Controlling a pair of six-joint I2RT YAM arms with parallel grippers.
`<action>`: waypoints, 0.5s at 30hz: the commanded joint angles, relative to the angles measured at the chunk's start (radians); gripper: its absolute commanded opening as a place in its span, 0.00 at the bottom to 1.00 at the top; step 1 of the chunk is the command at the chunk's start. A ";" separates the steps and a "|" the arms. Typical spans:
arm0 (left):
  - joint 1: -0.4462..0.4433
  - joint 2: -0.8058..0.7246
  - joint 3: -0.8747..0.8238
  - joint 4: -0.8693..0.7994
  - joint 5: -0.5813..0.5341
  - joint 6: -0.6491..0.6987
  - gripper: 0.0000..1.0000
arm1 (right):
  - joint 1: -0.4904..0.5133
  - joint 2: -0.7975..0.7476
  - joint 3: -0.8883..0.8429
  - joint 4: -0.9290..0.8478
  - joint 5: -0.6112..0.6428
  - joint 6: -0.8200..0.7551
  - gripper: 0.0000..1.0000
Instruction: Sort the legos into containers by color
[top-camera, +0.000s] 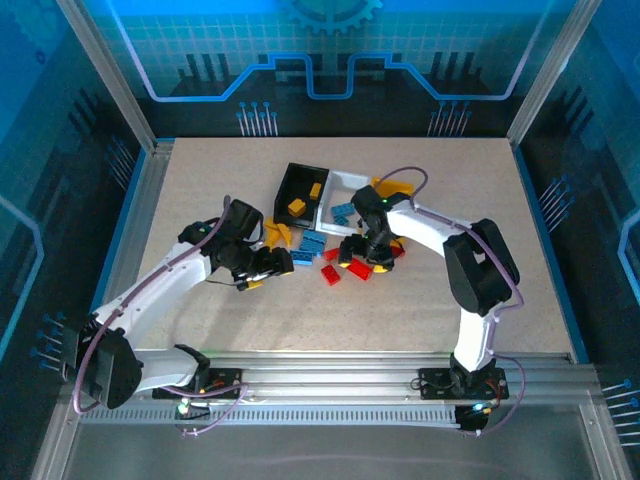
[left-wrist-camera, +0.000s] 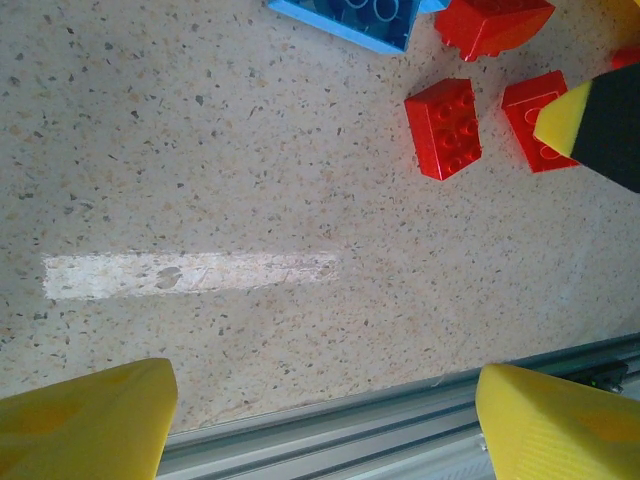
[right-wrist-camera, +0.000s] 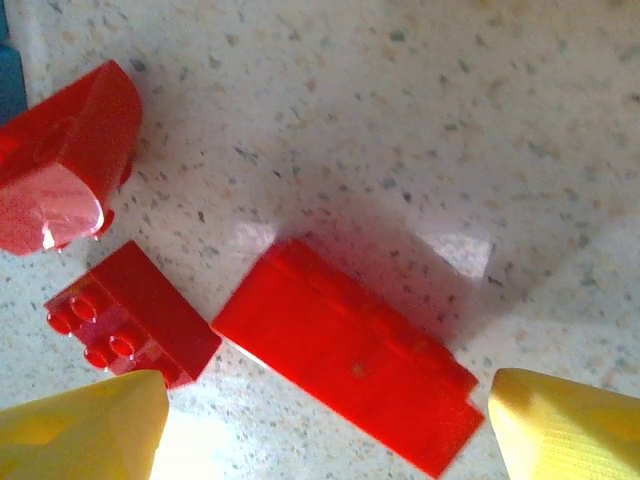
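The black bin (top-camera: 296, 180), the white bin (top-camera: 350, 183) and a partly hidden yellow bin (top-camera: 398, 187) stand in a row at the table's middle back. Orange bricks (top-camera: 297, 207) lie in the black bin and a blue brick (top-camera: 343, 211) in the white one. Loose blue (top-camera: 313, 242), red (top-camera: 330, 275) and yellow-orange (top-camera: 276, 235) legos lie in front. My right gripper (top-camera: 365, 255) (right-wrist-camera: 325, 432) is open low over a long red brick (right-wrist-camera: 350, 365), which lies between its fingers; a small red brick (right-wrist-camera: 130, 320) is beside it. My left gripper (top-camera: 270, 265) (left-wrist-camera: 325, 430) is open over bare table.
In the left wrist view two red bricks (left-wrist-camera: 445, 128) (left-wrist-camera: 535, 120), a third red one (left-wrist-camera: 492, 22) and a blue brick (left-wrist-camera: 350, 15) lie ahead, beside the other arm's yellow fingertip (left-wrist-camera: 565, 115). A metal rail (left-wrist-camera: 420, 425) runs along the table's near edge. A rounded red brick (right-wrist-camera: 65, 170) lies left.
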 joint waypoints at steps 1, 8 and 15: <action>0.009 -0.022 -0.017 -0.023 -0.002 -0.002 0.80 | 0.026 0.043 0.062 -0.046 0.072 -0.093 0.83; 0.017 -0.051 -0.052 -0.027 -0.004 -0.008 0.80 | 0.050 0.083 0.091 -0.070 0.112 -0.221 0.78; 0.030 -0.064 -0.076 -0.016 0.006 -0.022 0.81 | 0.086 0.084 0.062 -0.066 0.143 -0.266 0.70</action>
